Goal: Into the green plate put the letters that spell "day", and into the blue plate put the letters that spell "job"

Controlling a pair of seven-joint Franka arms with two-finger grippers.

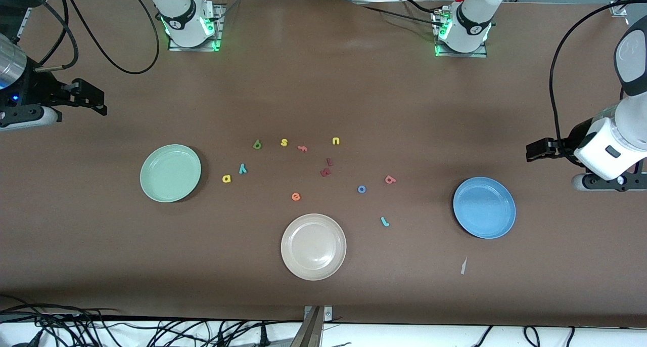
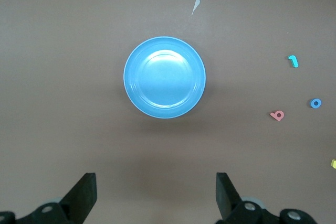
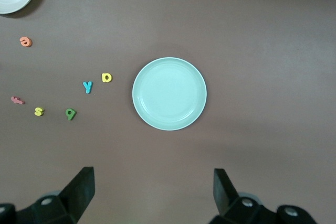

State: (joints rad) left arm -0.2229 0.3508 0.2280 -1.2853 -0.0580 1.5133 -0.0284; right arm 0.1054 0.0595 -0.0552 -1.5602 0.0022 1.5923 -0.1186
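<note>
Nothing is sorted yet. My left gripper (image 2: 155, 195) hangs over bare table (image 1: 323, 84) at the left arm's end, fingers wide apart and empty; my right gripper (image 3: 152, 192) hangs the same way at the right arm's end, fingers spread, holding nothing. Both arms wait.

I'll take the beige plate (image 1: 313, 246) as my landmark. The green plate (image 1: 170, 173) sits toward the right arm's end from it, empty; the blue plate (image 1: 484, 207) toward the left arm's end, empty too. All the letters lie farther from the front camera than the beige plate. The yellow "a" (image 1: 226, 178) and teal "y" (image 1: 242, 168) lie near the green plate, with the dark green "d" (image 1: 257, 144) a bit farther out. The blue "o" (image 1: 361, 188), salmon "b" (image 1: 389, 179) and teal "j" (image 1: 384, 221) lie between the beige plate and the blue one.

The risks I see: these letters are tiny and flat, so my fingers could skid off one or flick it away. The yellow "s" (image 1: 284, 142) near the "d" and the orange "e" (image 1: 295, 197) are decoys I might grab by colour. The "j" and "y" share a teal, so I could swap them.
</note>
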